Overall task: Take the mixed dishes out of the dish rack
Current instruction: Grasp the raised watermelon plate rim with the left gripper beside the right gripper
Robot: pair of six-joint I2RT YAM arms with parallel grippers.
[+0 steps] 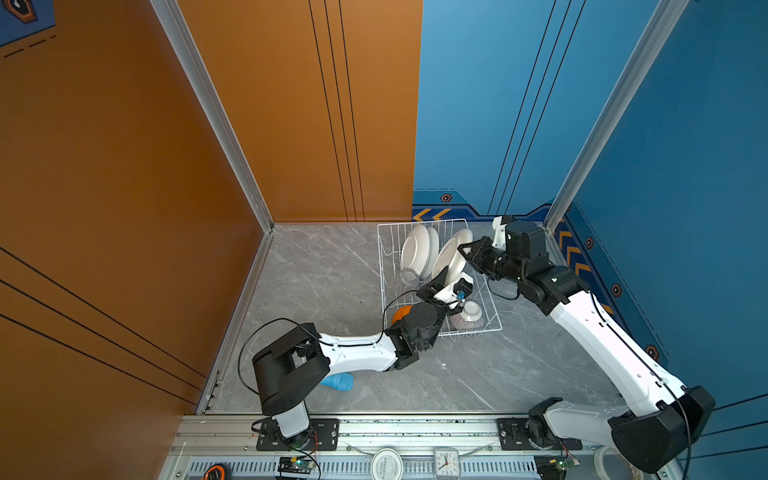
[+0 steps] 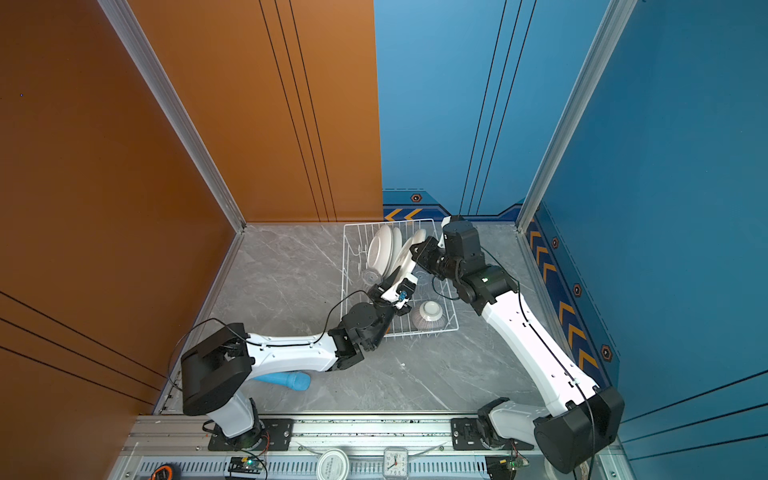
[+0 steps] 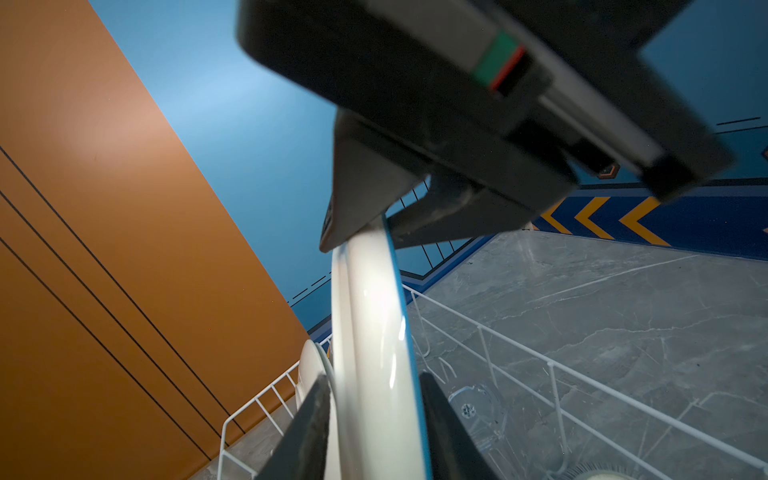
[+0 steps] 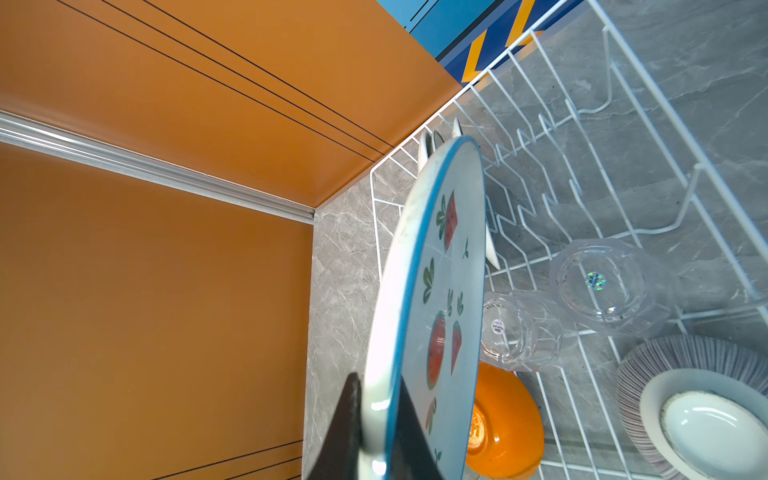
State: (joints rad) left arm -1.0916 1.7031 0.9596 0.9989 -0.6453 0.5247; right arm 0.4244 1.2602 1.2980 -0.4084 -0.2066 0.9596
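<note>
**Two robot hands meet at one fruit-painted plate on edge over the dish rack, apparently mid hand-over.**

From the left: the left hand is closing on the near rim of the plate, a finger on each side. The plate stands tilted over the dish rack, beside the white plates slotted upright. The right hand pinches the far rim tight. I judge this a transfer between arms. Once both grip it, one hand must let go so the other can carry the plate clear of the wires to the bare surface, without knocking its neighbours. A top view shows only the plate's white back. The right wrist view shows its painted face and, lying in the rack, two clear tumblers, the orange bowl and the striped bowl.
</note>
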